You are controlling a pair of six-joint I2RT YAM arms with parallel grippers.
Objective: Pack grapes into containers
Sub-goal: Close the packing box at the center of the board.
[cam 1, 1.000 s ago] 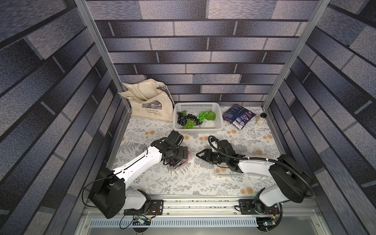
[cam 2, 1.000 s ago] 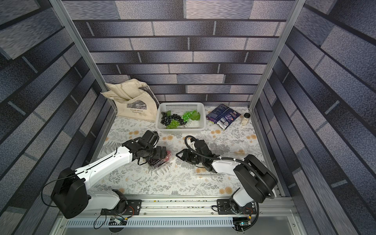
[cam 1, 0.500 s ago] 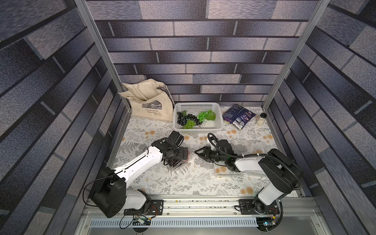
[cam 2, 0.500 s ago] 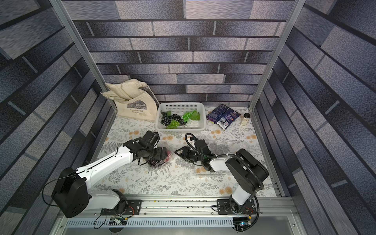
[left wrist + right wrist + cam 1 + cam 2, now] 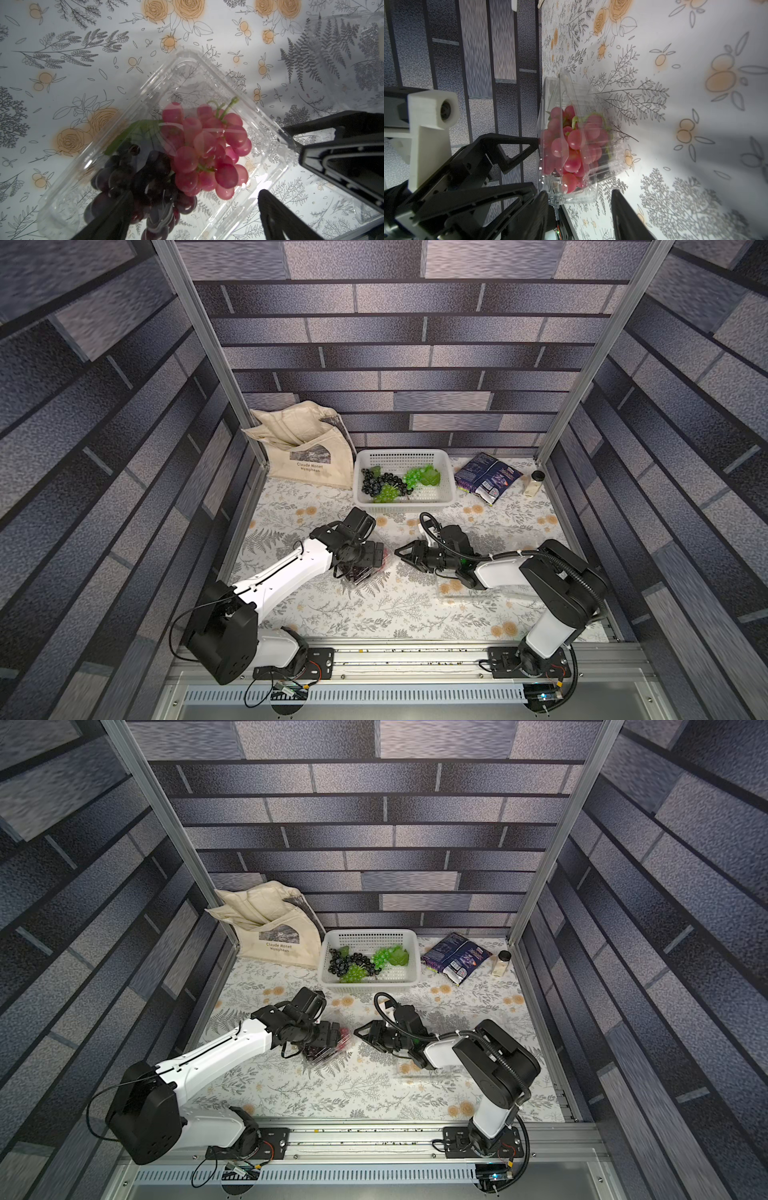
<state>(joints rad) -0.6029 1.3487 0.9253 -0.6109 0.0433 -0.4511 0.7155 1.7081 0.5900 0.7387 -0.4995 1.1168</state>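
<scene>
A clear container (image 5: 193, 83), lid down, lies on the flowered tablecloth and holds red grapes (image 5: 207, 149) and dark grapes (image 5: 128, 182). My left gripper (image 5: 193, 193) is open above it, and its fingertips (image 5: 532, 143) rest against the lid. In both top views it covers the container (image 5: 359, 574) (image 5: 322, 1054). My right gripper (image 5: 579, 194) is open, low and level, with the container's near corner (image 5: 571, 199) just in front of its gap. More dark grapes (image 5: 376, 483) and green grapes (image 5: 415, 477) lie in the white basket (image 5: 401, 456).
A second clear container (image 5: 469, 591) lies under my right forearm. At the back stand a cloth tote bag (image 5: 307, 452), a dark snack bag (image 5: 486, 479) and a small bottle (image 5: 534, 483). Patterned walls close in both sides.
My right gripper has crept left toward the container while its jaws narrowed, and its arm has swung round at the base. The left arm has stayed on the lid.
</scene>
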